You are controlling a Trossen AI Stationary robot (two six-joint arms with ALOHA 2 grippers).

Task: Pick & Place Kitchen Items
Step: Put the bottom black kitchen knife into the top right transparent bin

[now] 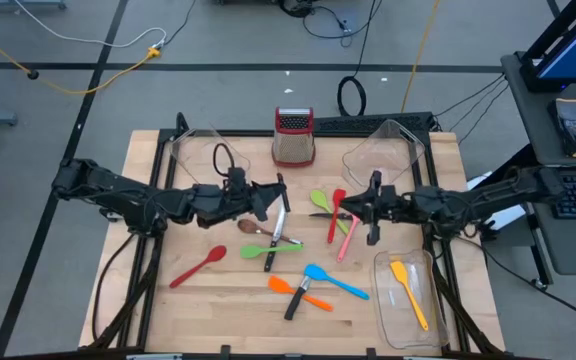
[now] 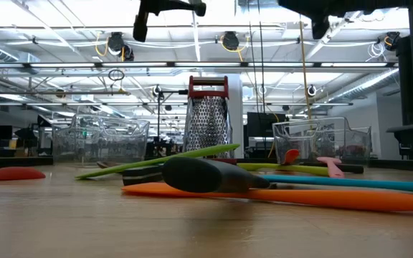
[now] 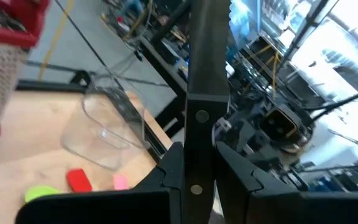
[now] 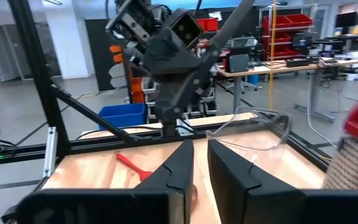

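My left gripper point(image 1: 273, 200) is above the table's middle and shut on a black-handled knife point(image 1: 281, 192). My right gripper point(image 1: 353, 212) faces it from the right, above a green spoon point(image 1: 320, 198), a red spatula point(image 1: 336, 215) and a pink spatula point(image 1: 348, 240). Its fingers stand a narrow gap apart with nothing between them point(image 4: 201, 165). Lying flat on the table are a red spoon point(image 1: 198, 268), a green spatula point(image 1: 273, 248), a blue spatula point(image 1: 333, 280), an orange spatula point(image 1: 298, 292) and another black-handled knife point(image 1: 269, 260). My left gripper pinches the knife's black handle point(image 3: 197, 155) between its two fingers, between the two rivets. The fingers come about level from the table's left and lie across the handle. The knife is lifted clear of the table, one end slanting up above the gripper point(image 4: 232, 25).
A steel grater with a red top point(image 1: 293, 135) stands at the far middle, between two clear bins point(image 1: 200, 150) point(image 1: 388, 150). A third clear bin point(image 1: 386, 270) at the near right holds a yellow spatula point(image 1: 408, 290). Bare wood lies along the near left.
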